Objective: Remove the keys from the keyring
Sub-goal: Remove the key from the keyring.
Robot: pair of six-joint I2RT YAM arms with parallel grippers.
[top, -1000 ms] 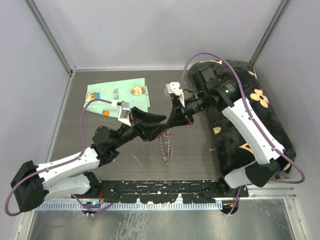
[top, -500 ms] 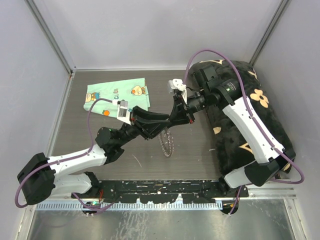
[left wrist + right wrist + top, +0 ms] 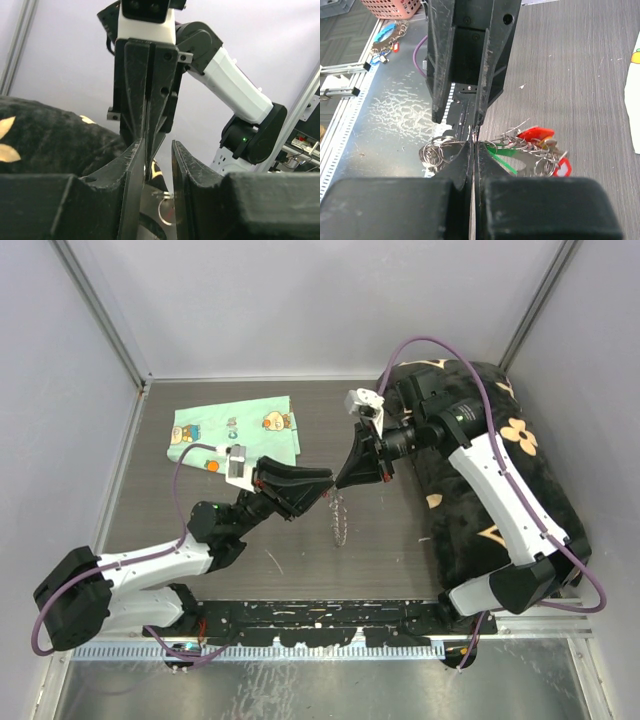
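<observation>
Top external view: the two arms meet tip to tip over the middle of the dark wood-grain table. The left gripper reaches in from 8 o'clock and the right gripper from 2 o'clock.

The keyring hangs as a narrow silver bunch straight down toward 6 o'clock from the point where the tips meet.

A mint-green cartoon-print cloth lies flat at 10 o'clock of the grippers, well below them. A dark cushion with gold motifs fills the 3 o'clock side under the right arm.

Right wrist view: the right gripper's two fingers are pressed flat together with no gap, and the ring's wire seems to be nipped at their very tips. The keys fan out toward 3 o'clock of those tips. Two have red plastic heads and one a green head. Small silver split rings cluster at 9 o'clock.

Left wrist view: the left gripper's fingers stand apart with a clear slot between them. The right gripper's closed tips come down from 12 o'clock into that slot. A small silver ring shows low in the slot, and I cannot tell whether the left fingers touch any metal.
</observation>
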